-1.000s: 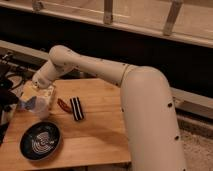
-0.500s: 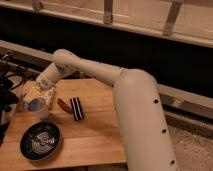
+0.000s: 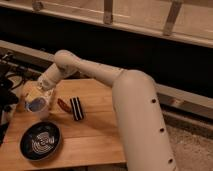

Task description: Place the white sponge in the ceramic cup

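one claw [image 3: 31,96] over one ceramic cup [image 3: 39,106]

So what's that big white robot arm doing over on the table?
The robot's arm reaches across the wooden table to its far left side. Its gripper is right over the ceramic cup, where it is meant to put a white sponge. The sponge itself cannot be made out here. Beside the cup lie a small red thing and a black striped object, and a dark round plate sits nearer the front edge.
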Controlling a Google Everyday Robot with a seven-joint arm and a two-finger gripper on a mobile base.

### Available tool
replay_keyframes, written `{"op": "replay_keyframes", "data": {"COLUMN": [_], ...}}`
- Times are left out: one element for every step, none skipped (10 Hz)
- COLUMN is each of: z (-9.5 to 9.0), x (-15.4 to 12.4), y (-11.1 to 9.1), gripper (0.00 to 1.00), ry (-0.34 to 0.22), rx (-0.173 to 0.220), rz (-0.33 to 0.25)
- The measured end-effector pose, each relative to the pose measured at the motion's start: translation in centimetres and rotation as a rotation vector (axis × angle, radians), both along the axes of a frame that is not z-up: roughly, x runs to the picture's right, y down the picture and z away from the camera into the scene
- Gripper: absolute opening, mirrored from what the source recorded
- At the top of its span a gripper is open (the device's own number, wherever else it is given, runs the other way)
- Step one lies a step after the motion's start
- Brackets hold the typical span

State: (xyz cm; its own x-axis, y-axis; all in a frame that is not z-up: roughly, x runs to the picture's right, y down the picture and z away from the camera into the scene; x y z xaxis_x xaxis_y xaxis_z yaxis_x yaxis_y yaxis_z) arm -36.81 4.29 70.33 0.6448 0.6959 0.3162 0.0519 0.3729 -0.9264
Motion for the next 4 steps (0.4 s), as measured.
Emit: {"op": "replay_keyframes", "data": {"z": [-0.25, -0.17, 0.23, 0.62], "x": [-0.34, -0.42, -0.33, -0.03], "y": [0.48, 0.54, 0.39, 0.2], "gripper": [0.6, 0.5, 0.38, 0.3], "ry": [-0.003, -0.005, -0.013, -0.013], "rx": [-0.001, -0.002, -0.002, -0.003], "rz": [-0.002, 0.0, -0.002, -0.004]}}
